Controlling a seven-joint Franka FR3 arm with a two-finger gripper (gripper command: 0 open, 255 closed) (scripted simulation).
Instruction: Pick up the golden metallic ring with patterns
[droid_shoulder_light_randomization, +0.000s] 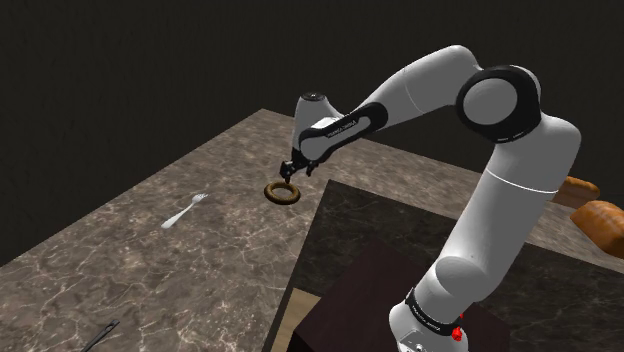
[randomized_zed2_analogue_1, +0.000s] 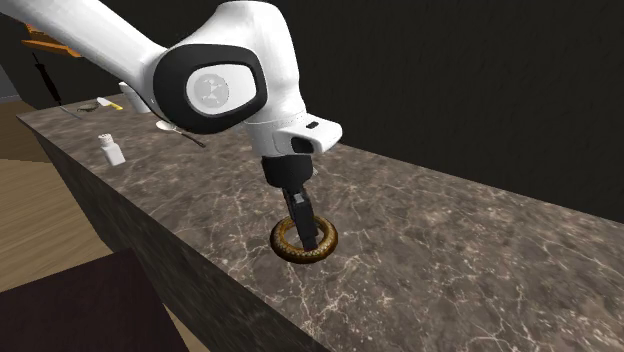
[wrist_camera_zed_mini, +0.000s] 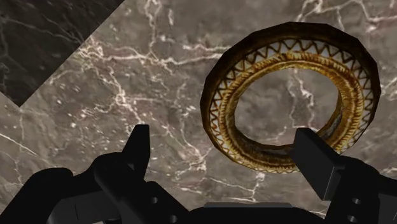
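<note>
No text, number or brand can be read. A small dark marking is seen on the forearm and another on the arm's base, both too small to be made out. A round pale emblem is borne on a joint cap; no letters can be told in it.

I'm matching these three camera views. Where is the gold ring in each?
Shoulder view: ring left of centre, on the counter.
Second exterior view: centre, near the counter's front edge.
Wrist view: just beyond the open fingers, by one fingertip.
Shared landmark: the black gripper right above the ring.
</note>
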